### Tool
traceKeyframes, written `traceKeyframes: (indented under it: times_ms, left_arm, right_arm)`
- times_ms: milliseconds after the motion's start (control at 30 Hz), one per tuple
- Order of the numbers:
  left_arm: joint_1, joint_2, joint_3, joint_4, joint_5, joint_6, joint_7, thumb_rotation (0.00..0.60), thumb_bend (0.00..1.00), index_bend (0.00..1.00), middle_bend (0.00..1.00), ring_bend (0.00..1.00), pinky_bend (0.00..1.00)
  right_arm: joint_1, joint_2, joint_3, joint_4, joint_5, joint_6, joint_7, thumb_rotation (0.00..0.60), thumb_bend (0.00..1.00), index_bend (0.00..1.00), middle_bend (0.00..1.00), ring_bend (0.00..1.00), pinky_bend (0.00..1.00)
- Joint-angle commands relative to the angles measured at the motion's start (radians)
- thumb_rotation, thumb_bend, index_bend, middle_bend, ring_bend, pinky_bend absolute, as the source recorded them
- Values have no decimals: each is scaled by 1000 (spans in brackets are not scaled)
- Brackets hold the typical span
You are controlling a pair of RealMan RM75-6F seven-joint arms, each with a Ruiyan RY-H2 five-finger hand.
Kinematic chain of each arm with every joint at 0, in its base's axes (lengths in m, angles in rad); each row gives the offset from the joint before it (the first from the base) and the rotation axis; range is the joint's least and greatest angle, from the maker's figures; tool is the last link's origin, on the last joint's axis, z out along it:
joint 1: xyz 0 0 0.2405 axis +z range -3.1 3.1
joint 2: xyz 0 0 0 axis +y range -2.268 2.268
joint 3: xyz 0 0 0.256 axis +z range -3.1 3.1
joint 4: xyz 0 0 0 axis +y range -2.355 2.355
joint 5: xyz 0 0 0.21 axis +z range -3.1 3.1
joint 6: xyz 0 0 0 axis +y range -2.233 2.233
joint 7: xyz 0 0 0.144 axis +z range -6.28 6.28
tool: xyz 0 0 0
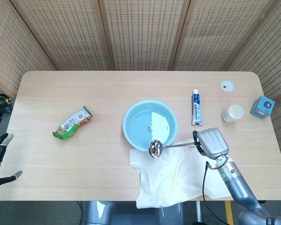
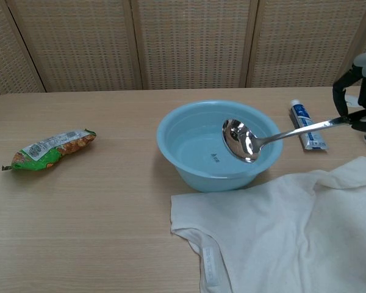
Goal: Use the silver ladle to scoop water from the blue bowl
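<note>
Chest view: my right hand is gripping the ladle, its cup hanging over the bowl.

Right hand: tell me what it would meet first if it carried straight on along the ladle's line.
Probably the blue bowl. The right hand holds the silver ladle pointing toward the robot's left, cup raised near the bowl's near rim; its exact height is unclear.
</note>
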Motion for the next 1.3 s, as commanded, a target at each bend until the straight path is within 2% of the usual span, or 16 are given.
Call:
traceKeyframes:
  times_ms: [33, 233, 500, 800, 1033, 1300]
  left_arm:
    - [-2, -1, -3, 1, -8, -4, 0, 600, 0, 0, 0, 0, 0]
    - [-9, 1, -11, 3, -32, -16, -10, 600, 0, 0, 0, 0, 0]
    - [-17, 6, -22, 13, -64, -35, -37, 600, 0, 0, 0, 0, 0]
    - [-35, 10, -32, 37, -98, -75, -75, 600, 0, 0, 0, 0, 0]
    - [-49, 9, -41, 55, -125, -108, -105, 600, 0, 0, 0, 0, 0]
    - [-55, 7, -41, 62, -128, -115, -113, 600, 0, 0, 0, 0, 0]
  right_arm:
    - [138, 24, 85, -21, 209, -3, -157, 600, 772, 687, 992, 1000, 1000]
    - [308, -71, 95, 68, 466, 53, -359, 600, 773, 694, 992, 1000, 1000]
    - [442, -212, 72, 202, 625, 129, -516, 600, 771, 685, 992, 1000, 1000]
    - [506, -332, 23, 337, 676, 159, -597, 600, 771, 692, 992, 1000, 1000]
    - [560, -445, -44, 472, 652, 222, -728, 600, 770, 700, 992, 1000, 1000]
    - [584, -545, -55, 589, 649, 272, -826, 600, 770, 702, 992, 1000, 1000]
